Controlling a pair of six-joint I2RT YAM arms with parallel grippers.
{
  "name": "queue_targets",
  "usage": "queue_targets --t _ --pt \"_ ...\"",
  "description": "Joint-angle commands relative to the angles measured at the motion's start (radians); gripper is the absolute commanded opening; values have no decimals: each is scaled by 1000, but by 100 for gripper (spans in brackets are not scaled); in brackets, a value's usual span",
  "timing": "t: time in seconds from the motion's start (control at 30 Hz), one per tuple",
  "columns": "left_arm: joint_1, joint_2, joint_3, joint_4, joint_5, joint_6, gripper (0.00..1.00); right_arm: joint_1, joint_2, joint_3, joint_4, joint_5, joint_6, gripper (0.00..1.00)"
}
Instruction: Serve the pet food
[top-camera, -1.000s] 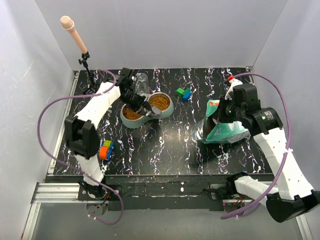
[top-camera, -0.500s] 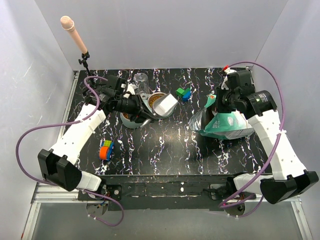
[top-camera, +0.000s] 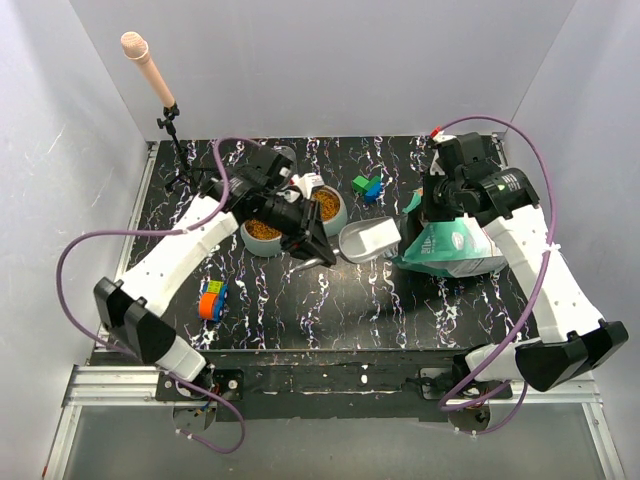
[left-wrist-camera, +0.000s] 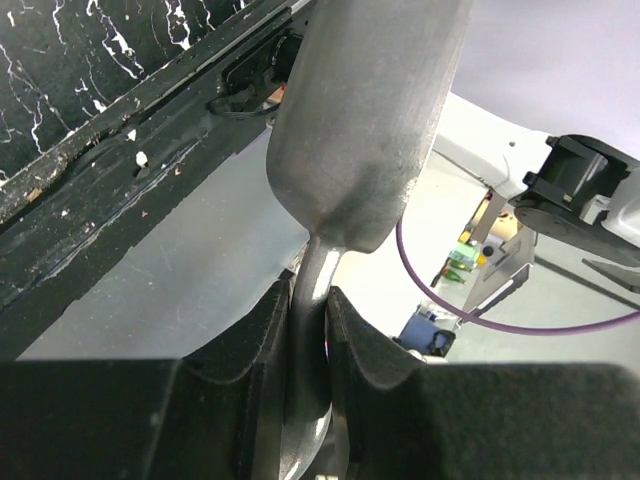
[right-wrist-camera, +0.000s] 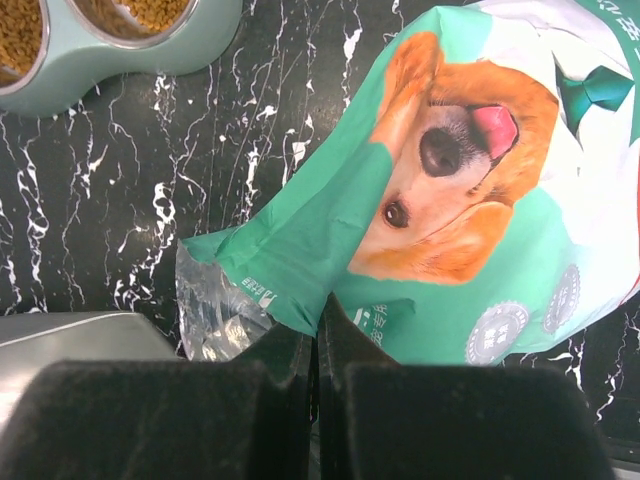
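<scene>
**A:** Where is the pet food (top-camera: 264, 229) just now?

**B:** It lies in both wells of the double bowl (top-camera: 345, 218), around 10 o'clock from the table's (top-camera: 330, 300) middle in the overhead view. There may be more in the bag (top-camera: 455, 250) at 3 o'clock, but its inside is hidden.

**A:** And the step in hand?

**B:** I judge it to be a trip for another load. The scoop (top-camera: 368, 240) looks empty and hangs between bowl and bag, with its open end turned toward 3 o'clock. The left gripper (left-wrist-camera: 310, 312) has its jaws narrowed onto the scoop's thin handle. The right gripper (right-wrist-camera: 317, 335) is pinched tight on the bag's folded top edge.

**A:** How should it go in?

**B:** Mouth first and low, while the right arm lifts that flap so the opening gapes. Then level the scoop before drawing out toward 9 o'clock, since loose pellets roll off any tilt. The handle is slim and smooth, so it could twist between the pads if the scoop digs in hard.

**A:** What are the materials like?

**B:** The kibble is small, dry and orange-brown, a loose heap. The scoop is dull grey metal with a rounded belly. The bag is crinkled film in teal and white, printed with a golden dog, with a clear wrinkled patch at its edge. The bowl is smooth and pale grey-green. The table is black with white veining.
</scene>
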Motion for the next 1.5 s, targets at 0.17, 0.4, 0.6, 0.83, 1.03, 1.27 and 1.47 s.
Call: queue_targets --t 0.17,0.4,0.6,0.83,1.03,1.27,1.47 --pt "-107 176 108 -71 -118 24 0 63 -24 73 53 7 42 1" --pt "-119 352 234 -89 -189 -114 0 151 -82 21 114 -44 16 1" --pt "-126 482 524 -293 -144 -186 0 192 -86 9 141 -32 -1 1" --pt "-146 480 381 -230 -117 -244 0 198 -24 43 174 -62 45 1" --pt "-162 525 291 -184 -228 -330 0 198 -15 63 130 -38 91 1" --pt "-281 754 395 115 -275 -352 0 198 -86 20 177 -148 170 1" --pt "-306 727 307 498 -230 -363 0 198 -127 18 130 -111 141 1"
